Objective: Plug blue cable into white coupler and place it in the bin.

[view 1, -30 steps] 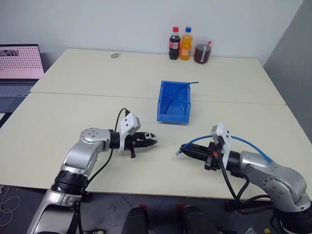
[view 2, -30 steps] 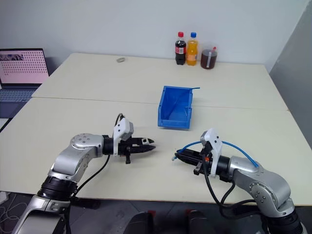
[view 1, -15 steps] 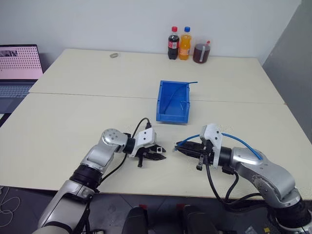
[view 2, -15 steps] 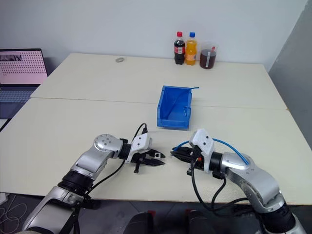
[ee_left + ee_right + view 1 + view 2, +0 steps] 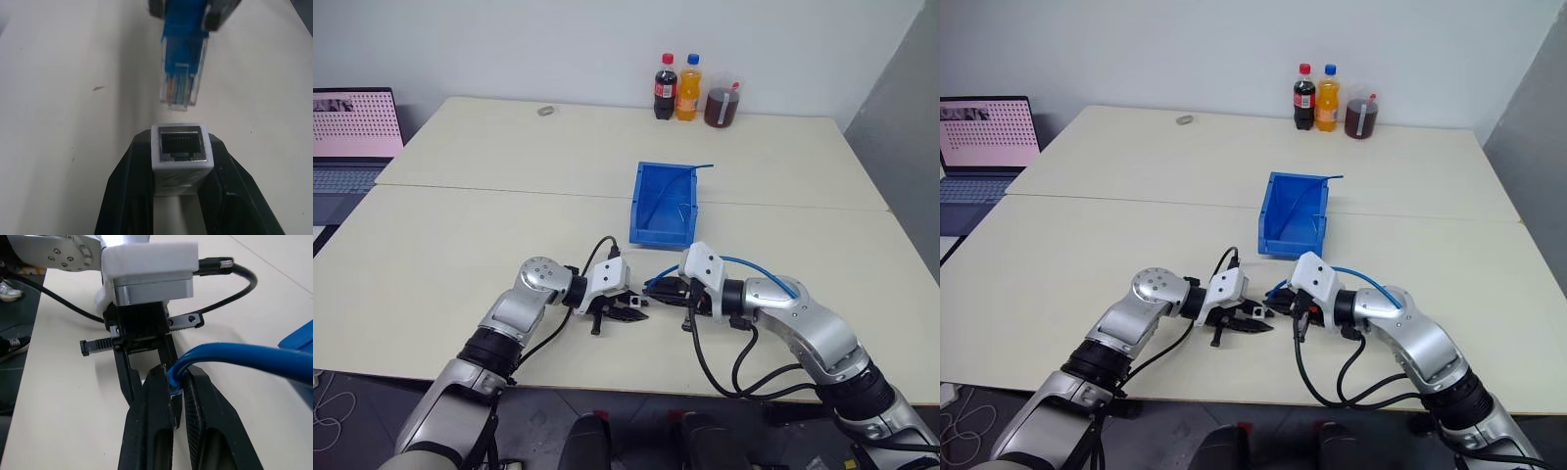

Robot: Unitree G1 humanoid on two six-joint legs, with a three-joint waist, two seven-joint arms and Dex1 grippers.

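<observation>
The bin (image 5: 664, 204) stands on the surface (image 5: 489, 235) near its middle. Behind it, at the far edge, two bottles (image 5: 675, 87) stand side by side with a cup (image 5: 722, 102) just to their right. A laptop (image 5: 352, 127) sits off the far left edge. Before the bin, the left gripper (image 5: 634, 313) and right gripper (image 5: 658, 291) face each other, tips nearly meeting; the white coupler (image 5: 181, 151) in the left jaws lies just short of the plug of the blue cable (image 5: 182, 73) in the right jaws, not touching.
</observation>
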